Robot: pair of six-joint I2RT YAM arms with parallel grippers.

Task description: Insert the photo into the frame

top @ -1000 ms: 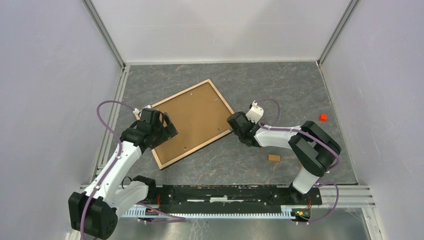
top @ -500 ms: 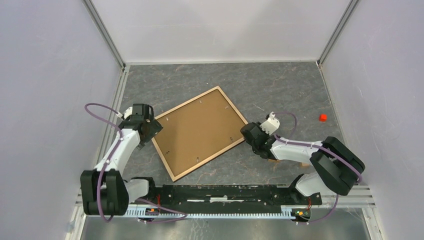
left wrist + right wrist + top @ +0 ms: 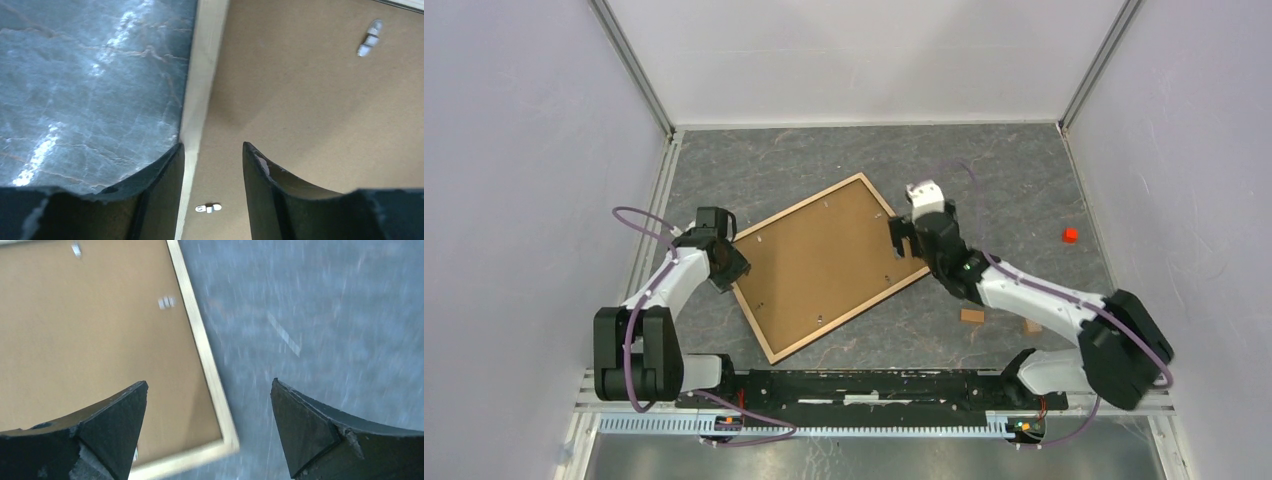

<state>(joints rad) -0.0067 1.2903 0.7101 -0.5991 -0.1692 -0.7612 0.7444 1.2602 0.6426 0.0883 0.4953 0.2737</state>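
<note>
The frame (image 3: 799, 204) lies flat and askew in the middle of the table, its light wood rim around a brown backing board (image 3: 824, 262). The photo is out of view. My left gripper (image 3: 727, 265) hovers at the frame's left corner. In the left wrist view the gripper (image 3: 212, 145) stands partly open, and the rim (image 3: 200, 75) runs between its fingers with nothing clamped. My right gripper (image 3: 902, 238) is over the frame's right corner. In the right wrist view it (image 3: 210, 382) stands wide open above the rim (image 3: 200, 347), apart from it.
Small metal turn clips (image 3: 369, 39) sit on the backing board. A red cube (image 3: 1070, 235) lies at the right, and two small brown blocks (image 3: 972, 316) (image 3: 1031, 326) lie near the right arm. Enclosure walls close in on three sides.
The frame slid right and toward me, then stayed put. My right gripper moved up over the right corner and opened wide. My left gripper settled at the left corner, its jaws narrower.
</note>
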